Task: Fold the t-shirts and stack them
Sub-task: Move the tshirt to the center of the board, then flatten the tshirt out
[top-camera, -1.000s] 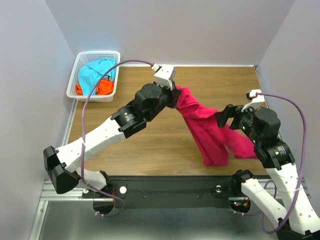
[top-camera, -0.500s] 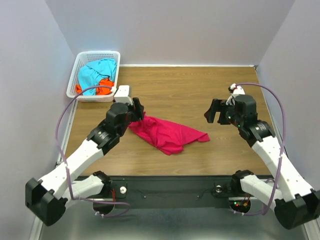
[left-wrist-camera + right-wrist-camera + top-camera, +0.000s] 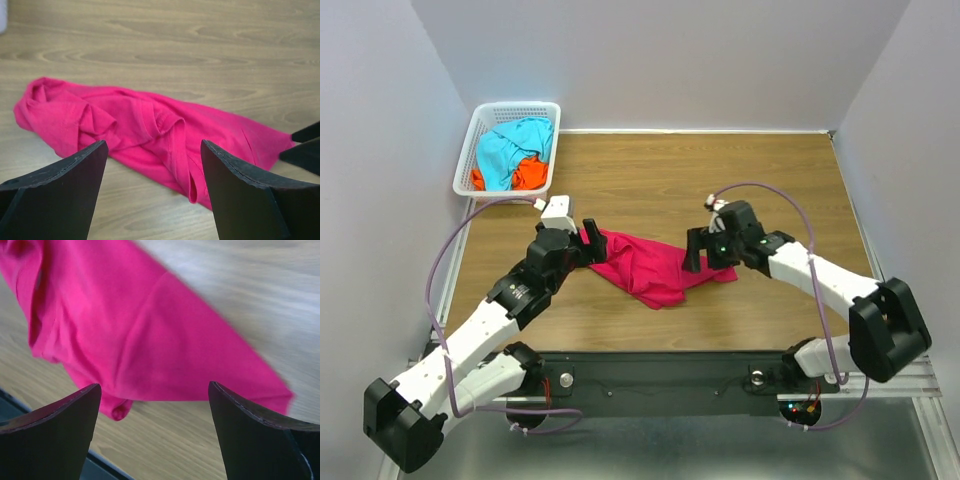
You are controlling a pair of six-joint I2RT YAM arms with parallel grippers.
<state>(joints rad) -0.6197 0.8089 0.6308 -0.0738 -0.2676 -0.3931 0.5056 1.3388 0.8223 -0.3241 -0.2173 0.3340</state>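
Observation:
A crimson-pink t-shirt (image 3: pixel 650 268) lies crumpled on the wooden table, seen also in the left wrist view (image 3: pixel 150 135) and the right wrist view (image 3: pixel 145 335). My left gripper (image 3: pixel 588 238) is open at the shirt's left end, with nothing between its fingers. My right gripper (image 3: pixel 696 252) is open just over the shirt's right end. Both wrist views show wide jaws with only cloth and table beyond them. A turquoise-blue t-shirt (image 3: pixel 505 145) and an orange t-shirt (image 3: pixel 528 174) lie bunched in the basket.
The white lattice basket (image 3: pixel 480 125) stands at the table's far left corner. Grey walls close in the table on three sides. A black rail (image 3: pixel 660 370) runs along the near edge between the arm bases.
The pink shirt, held up by the left gripper a second ago, now lies loose on the table. The left gripper has opened. The right gripper has swung left and down to the shirt's right end.

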